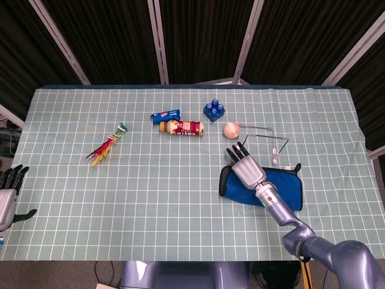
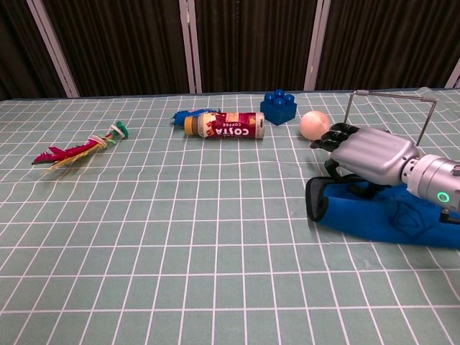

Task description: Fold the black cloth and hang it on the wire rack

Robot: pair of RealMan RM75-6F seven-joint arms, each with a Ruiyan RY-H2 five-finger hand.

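The right hand's [image 1: 247, 169] thumb and index finger bend down, the other dark fingers [image 2: 336, 133] extended, holding nothing, over the left end of the cloth [image 2: 388, 215], which lies flat on the tabletop [image 1: 180, 198], blue with a black edge. Just behind stands the wire rack [image 2: 392, 100], a peach ball [image 2: 314, 124] beside it. Farther left lie a blue brick [image 1: 214, 109], a Costa coffee bottle [image 2: 224, 124], a blue packet [image 1: 165, 114] and a feathered toy [image 1: 107, 144]. The left hand [image 1: 9, 191] sits at the tabletop's near left edge, fingers loosely spread.
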